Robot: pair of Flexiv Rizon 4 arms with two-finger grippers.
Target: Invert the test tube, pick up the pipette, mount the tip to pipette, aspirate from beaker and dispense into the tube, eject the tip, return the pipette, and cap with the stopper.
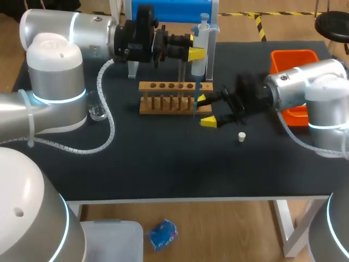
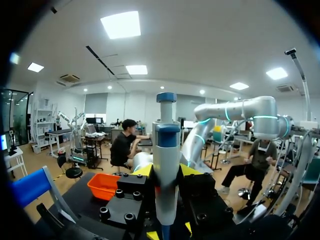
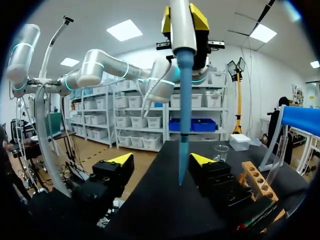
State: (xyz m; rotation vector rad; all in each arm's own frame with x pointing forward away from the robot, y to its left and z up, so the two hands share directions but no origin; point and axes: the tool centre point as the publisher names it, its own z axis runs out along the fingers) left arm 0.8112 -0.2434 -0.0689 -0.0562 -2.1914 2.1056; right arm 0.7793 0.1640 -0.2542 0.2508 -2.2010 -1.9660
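From where I stand, the left arm comes in over the back of the dark table [image 1: 163,169] and its left claw [image 1: 199,54] is pinched on the pipette [image 1: 203,35], a yellow finger on each side of the barrel. It holds the pipette upright, plunger on top. The left wrist view shows the same grip, with the pipette [image 2: 166,165] rising straight up between the fingers [image 2: 142,171]. A long blue tip [image 1: 194,101] is on the pipette's lower end and points down at the right end of the wooden rack [image 1: 169,98]. Whether it sits inside a hole I cannot tell, and I cannot pick out the test tube. The right claw [image 1: 205,109] is held well above the table near the tip, spread wide and holding nothing. Seen from its own wrist, the blue tip [image 3: 184,115] hangs down between its open fingers [image 3: 120,160] without touching either. The small glass beaker [image 1: 98,112] stands well off to the left, close to the left arm's elbow. The white stopper [image 1: 241,136] lies alone on the table just right of the right claw. An orange bin [image 1: 294,54] sits at the far right, partly behind the right arm, and a blue-topped stand [image 1: 169,8] rises behind the rack.
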